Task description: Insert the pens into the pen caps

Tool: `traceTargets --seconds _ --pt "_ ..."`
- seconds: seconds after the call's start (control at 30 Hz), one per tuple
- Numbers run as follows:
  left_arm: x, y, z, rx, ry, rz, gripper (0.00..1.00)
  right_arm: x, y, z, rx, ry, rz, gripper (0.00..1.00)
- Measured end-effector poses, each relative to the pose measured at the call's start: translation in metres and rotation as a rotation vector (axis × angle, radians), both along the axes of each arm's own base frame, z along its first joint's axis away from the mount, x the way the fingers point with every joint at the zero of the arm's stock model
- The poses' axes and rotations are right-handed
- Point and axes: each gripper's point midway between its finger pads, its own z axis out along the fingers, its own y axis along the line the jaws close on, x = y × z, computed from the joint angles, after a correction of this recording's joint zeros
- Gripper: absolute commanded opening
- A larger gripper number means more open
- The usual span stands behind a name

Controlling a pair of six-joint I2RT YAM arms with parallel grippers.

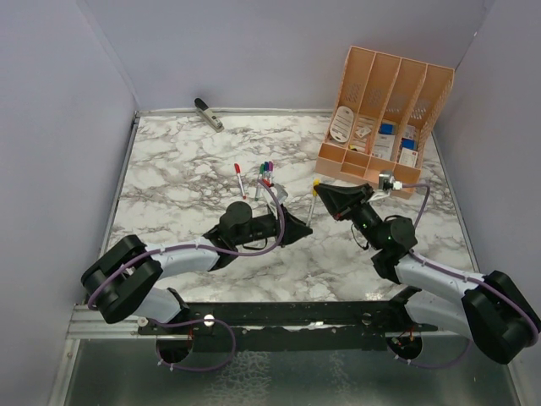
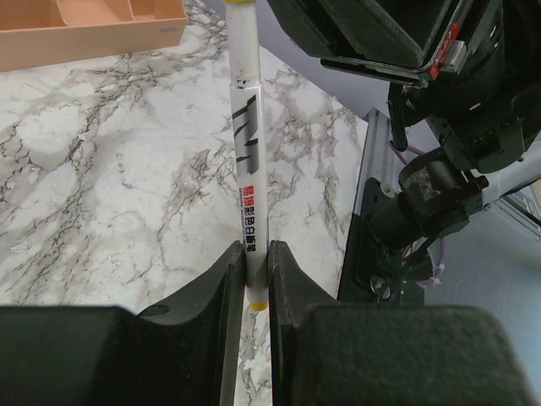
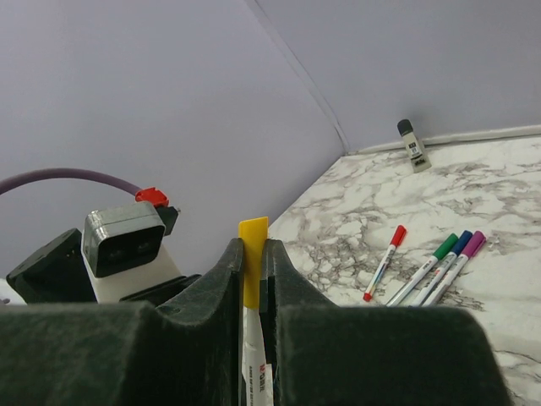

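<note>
While the left gripper (image 2: 256, 258) was clamped on the lower part of a white pen (image 2: 248, 152), its fingers (image 2: 226, 296) pressed against the printed barrel from both sides, the right gripper (image 3: 252, 254) was closed on the yellow cap (image 3: 253, 230) at the pen's other end. The pen was thus held off the marble table (image 1: 186, 169) between the two arms, near the middle of it and just in front of the orange organiser (image 1: 385, 101). In the right wrist view the white barrel ran straight on from the cap with no gap to be seen, though whether the cap was pushed fully home could not be told. Farther back on the table lay a red-capped pen (image 3: 385, 260), and just beside it three capped pens (image 3: 448, 258) in green, blue and purple, close together and roughly parallel. A grey clip-like tool (image 3: 413, 142) rested against the far wall, well apart from the pens.
</note>
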Motion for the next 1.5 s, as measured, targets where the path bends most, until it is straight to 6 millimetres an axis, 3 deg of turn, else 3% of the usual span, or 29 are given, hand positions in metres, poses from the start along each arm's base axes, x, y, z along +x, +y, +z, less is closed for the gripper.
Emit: traceTargets --seconds 0.37,0.7,0.97,1.5 --pt "0.004 0.000 0.004 -0.012 -0.012 0.019 0.00 -0.003 -0.001 0.004 0.009 -0.007 0.009 0.01" --pt "0.008 0.000 0.011 -0.019 -0.018 0.040 0.00 -0.004 0.007 -0.010 -0.033 -0.004 0.045 0.01" --pt "0.010 0.002 0.018 -0.016 -0.018 0.057 0.00 -0.007 0.008 -0.006 -0.027 -0.049 0.050 0.01" --pt "0.016 0.007 0.016 0.023 -0.028 0.074 0.00 -0.006 0.013 -0.016 -0.062 -0.040 0.032 0.01"
